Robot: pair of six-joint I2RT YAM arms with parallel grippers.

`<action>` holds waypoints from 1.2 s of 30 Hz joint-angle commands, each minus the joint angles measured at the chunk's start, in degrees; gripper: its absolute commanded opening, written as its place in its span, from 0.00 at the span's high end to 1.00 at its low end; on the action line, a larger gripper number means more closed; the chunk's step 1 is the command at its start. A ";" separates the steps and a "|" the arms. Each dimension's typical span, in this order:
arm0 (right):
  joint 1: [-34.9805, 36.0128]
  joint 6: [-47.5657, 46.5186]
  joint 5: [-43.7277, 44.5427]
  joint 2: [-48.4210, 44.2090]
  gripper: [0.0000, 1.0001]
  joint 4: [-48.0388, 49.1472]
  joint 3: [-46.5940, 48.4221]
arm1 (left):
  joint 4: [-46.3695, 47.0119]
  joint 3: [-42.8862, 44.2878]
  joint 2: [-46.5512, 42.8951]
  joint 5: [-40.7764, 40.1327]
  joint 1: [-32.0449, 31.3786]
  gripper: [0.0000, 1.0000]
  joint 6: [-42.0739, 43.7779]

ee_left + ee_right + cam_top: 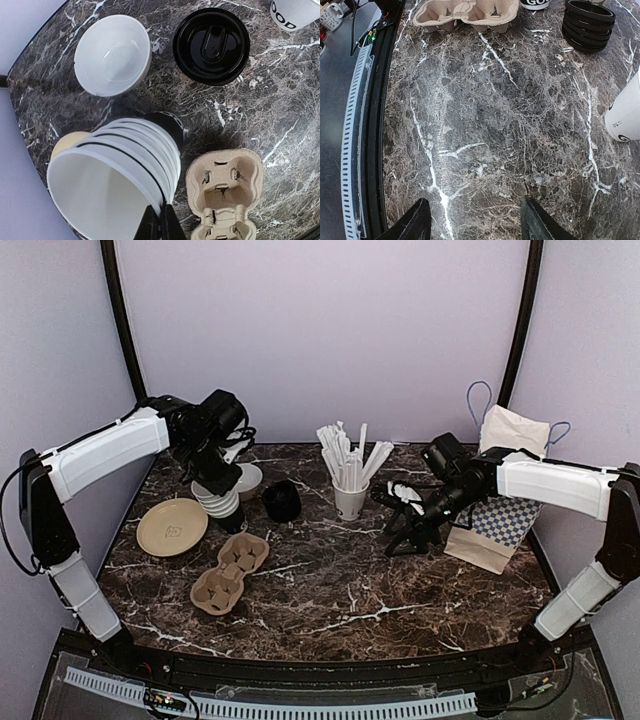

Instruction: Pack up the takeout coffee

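Observation:
The takeout coffee is out of view in every frame. My left gripper (161, 223) (216, 478) is shut on the rim of the top cup of a tilted stack of lidless white cups. A low stack of bare black lids (211, 45) (282, 500) (589, 22) sits just right of that stack. My right gripper (475, 220) (405, 535) hangs open over bare marble, nothing between its fingers, left of the brown paper bag (492, 530).
A tan pulp cup carrier (230, 570) (225, 192) (465, 12) lies at the front left. A tan plate (172, 527) is at the left and a white bowl (112, 55) behind the cups. The white straw cup (350, 502) (625, 117) stands mid-table.

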 commanded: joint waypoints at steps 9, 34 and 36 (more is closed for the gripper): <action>0.10 -0.12 -0.60 -0.01 0.39 -0.45 0.76 | -2.13 9.21 6.05 0.79 0.31 0.80 4.41; 0.10 -0.74 0.47 0.51 0.40 -0.48 0.39 | -3.86 12.15 7.25 -1.06 0.75 1.00 4.18; 0.06 -0.75 0.49 0.55 0.40 -0.51 0.47 | -6.64 14.57 7.18 -3.46 0.64 1.00 3.07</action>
